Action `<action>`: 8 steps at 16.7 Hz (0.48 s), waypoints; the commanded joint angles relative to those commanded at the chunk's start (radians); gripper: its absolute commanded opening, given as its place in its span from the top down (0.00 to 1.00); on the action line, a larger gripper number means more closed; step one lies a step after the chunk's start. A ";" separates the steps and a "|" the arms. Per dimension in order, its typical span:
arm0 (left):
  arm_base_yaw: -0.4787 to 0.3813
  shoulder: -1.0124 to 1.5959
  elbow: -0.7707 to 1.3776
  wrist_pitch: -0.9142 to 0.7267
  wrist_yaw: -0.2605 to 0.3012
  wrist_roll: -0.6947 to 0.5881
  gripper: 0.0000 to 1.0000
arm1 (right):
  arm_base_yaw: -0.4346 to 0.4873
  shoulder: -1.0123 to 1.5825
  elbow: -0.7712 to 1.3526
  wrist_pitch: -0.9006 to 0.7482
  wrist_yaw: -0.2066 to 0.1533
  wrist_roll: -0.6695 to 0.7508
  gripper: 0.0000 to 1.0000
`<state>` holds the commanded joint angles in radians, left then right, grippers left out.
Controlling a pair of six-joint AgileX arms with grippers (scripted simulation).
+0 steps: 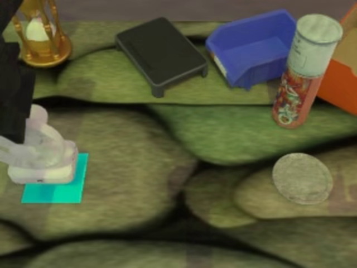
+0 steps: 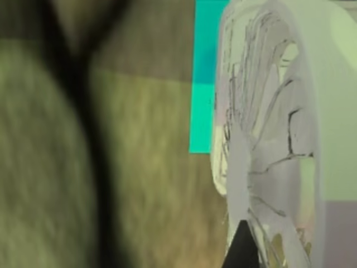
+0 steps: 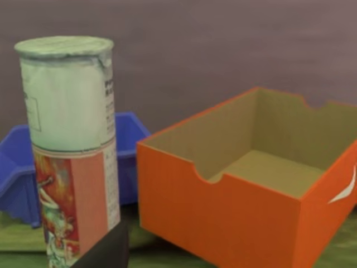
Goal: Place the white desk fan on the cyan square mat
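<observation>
A: Where it stands at the table's left side, the white desk fan (image 1: 42, 159) has its rounded base over the cyan square mat (image 1: 67, 192), covering the mat's upper left part, with bare cyan showing to the right of it and along the near edge.

B: Is it upright?

A: The base looks flat on the mat, and the round grilled head rises toward the left edge. In the left wrist view the fan's (image 2: 279, 145) grille fills the right half, very close to the camera, with a strip of the mat (image 2: 203, 84) behind it.

B: And the left gripper?

A: The left arm is a dark shape at the top view's left edge, above the fan. A single dark tip shows at the bottom of the left wrist view, against the grille. I cannot tell how wide the fingers are or whether they hold the fan.

B: The right arm?

A: It is not visible from above. Its wrist camera looks at a tall snack canister (image 3: 70, 151), an open orange box (image 3: 245, 184) beside it and a blue bin (image 3: 17, 173) behind. A dark corner sits at the bottom of the picture; the fingers' state I cannot tell.

B: What else is on the table?

A: A brass hourglass (image 1: 40, 33) at the far left, a black rectangular tray (image 1: 162, 53) beside the bin, and a grey round disc (image 1: 302, 178) on the right, well apart from the fan.
</observation>
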<state>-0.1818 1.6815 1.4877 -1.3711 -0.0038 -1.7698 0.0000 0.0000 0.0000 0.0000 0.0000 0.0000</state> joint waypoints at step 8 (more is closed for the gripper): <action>0.001 0.004 -0.035 0.039 0.001 -0.006 1.00 | 0.000 0.000 0.000 0.000 0.000 0.000 0.00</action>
<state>-0.1812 1.6860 1.4531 -1.3322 -0.0032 -1.7753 0.0000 0.0000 0.0000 0.0000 0.0000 0.0000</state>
